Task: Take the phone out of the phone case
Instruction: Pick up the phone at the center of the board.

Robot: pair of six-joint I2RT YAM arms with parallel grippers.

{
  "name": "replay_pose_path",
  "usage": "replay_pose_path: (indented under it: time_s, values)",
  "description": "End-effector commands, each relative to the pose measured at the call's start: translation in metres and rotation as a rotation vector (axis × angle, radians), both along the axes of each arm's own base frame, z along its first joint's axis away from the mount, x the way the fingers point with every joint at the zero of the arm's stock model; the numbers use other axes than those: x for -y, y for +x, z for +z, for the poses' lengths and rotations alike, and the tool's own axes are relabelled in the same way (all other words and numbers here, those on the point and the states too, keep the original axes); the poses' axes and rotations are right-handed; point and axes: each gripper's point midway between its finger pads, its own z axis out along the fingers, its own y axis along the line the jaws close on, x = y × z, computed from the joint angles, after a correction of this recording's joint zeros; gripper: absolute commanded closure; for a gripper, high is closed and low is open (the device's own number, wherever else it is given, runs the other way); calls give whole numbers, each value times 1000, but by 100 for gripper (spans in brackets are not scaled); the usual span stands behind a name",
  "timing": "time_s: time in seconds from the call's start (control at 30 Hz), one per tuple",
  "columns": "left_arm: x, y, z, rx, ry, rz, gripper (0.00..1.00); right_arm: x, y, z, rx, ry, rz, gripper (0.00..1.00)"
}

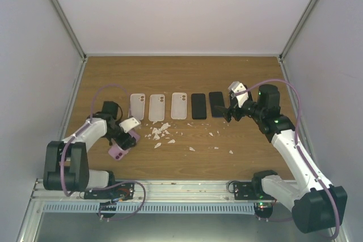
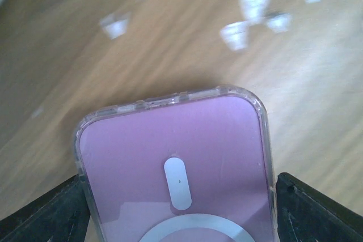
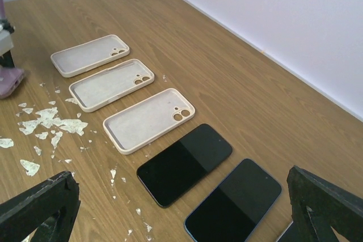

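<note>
A pink phone (image 2: 170,134) sits in a clear phone case (image 2: 170,97) with a white ring and oval on its back. My left gripper (image 2: 181,196) is shut on it, a black finger (image 2: 54,213) pressed to each long edge. From above, the cased phone (image 1: 120,150) lies slanted at the left front of the table, under the left gripper (image 1: 126,135). My right gripper (image 1: 231,111) hovers open over the right end of the phone row; in its own view the right gripper (image 3: 181,196) holds nothing.
Three empty whitish cases (image 1: 138,106) (image 1: 156,107) (image 1: 179,105) and three bare black phones (image 1: 198,106) (image 1: 216,104) lie in a row mid-table. White flakes (image 1: 160,131) litter the wood in front of them. Grey walls close in the left, right and back.
</note>
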Motion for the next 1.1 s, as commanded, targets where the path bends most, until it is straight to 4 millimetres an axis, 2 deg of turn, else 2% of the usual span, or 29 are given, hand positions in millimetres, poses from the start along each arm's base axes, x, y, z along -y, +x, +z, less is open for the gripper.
replay_pose_path:
  time_s: [0.0, 0.27, 0.37, 0.47, 0.6, 0.63, 0.8, 0.9, 1.07]
  values:
    - [45, -14, 10, 33, -50, -175, 33, 1, -1, 7, 21, 19, -1, 0]
    - [122, -27, 11, 49, -18, -400, 34, 2, -2, 7, 20, 17, -4, 0]
    - [141, -33, 4, 57, 22, -459, 33, 3, -2, 7, 23, 15, -8, 0]
    - [151, -38, -1, 60, 51, -489, 30, 4, -3, 9, 27, 15, -9, 0]
    - [146, -40, -4, 38, 95, -475, 5, 4, -4, 9, 27, 14, -11, 0]
    - [143, -41, -4, 26, 110, -455, 1, 5, -3, 9, 28, 15, -12, 0]
    - [130, -51, 4, -10, 140, -405, 1, 5, -3, 11, 30, 15, -13, 0]
    - [120, -60, 2, -36, 163, -386, 1, 5, -3, 10, 31, 16, -14, 0]
    - [110, -64, -1, -50, 198, -376, 1, 6, -3, 11, 29, 17, -16, 0]
